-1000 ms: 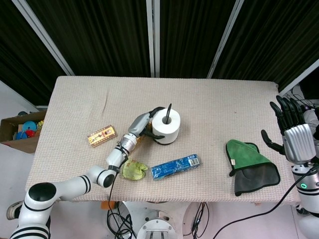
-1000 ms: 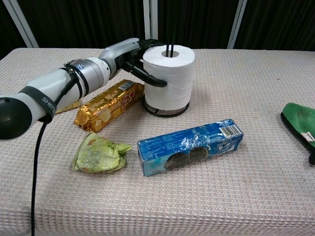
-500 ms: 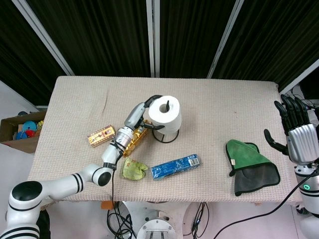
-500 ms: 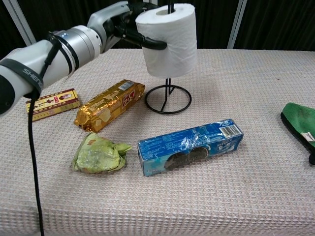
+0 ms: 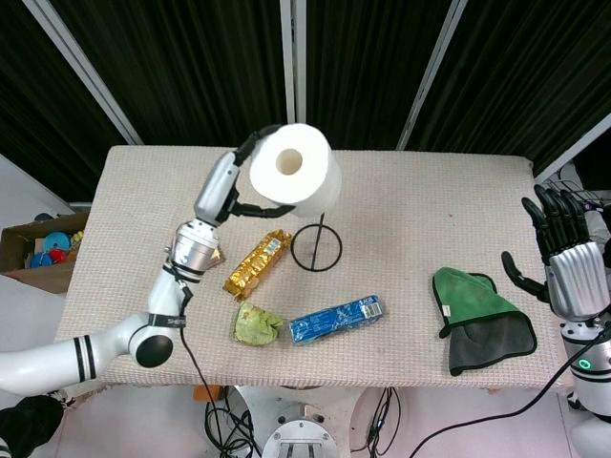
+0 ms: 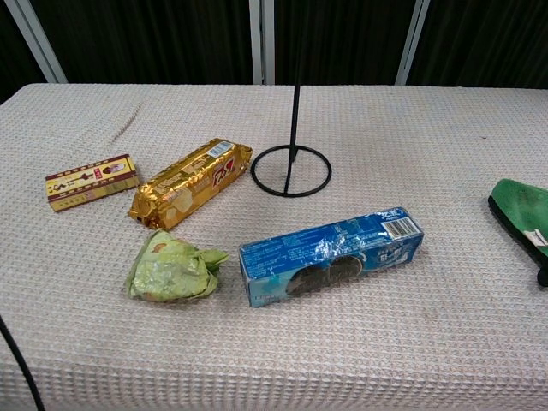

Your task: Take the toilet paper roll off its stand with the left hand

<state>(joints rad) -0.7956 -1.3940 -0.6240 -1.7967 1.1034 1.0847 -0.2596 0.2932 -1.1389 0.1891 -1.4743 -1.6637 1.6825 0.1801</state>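
My left hand grips the white toilet paper roll and holds it high in the head view, above and left of the stand, its core hole facing the camera. The black wire stand is bare on the table, its ring base and upright rod plain in the chest view. The roll and left hand are out of the chest view. My right hand hovers off the table's right edge, fingers spread, holding nothing.
A gold snack pack, a small red-and-yellow box, a green crumpled packet and a blue cookie pack lie near the stand. A green cloth lies at the right. A cardboard box sits off the table's left.
My left hand has lifted the roll up the rod and clear of the stand, out of the chest view. The right hand barely shifted.
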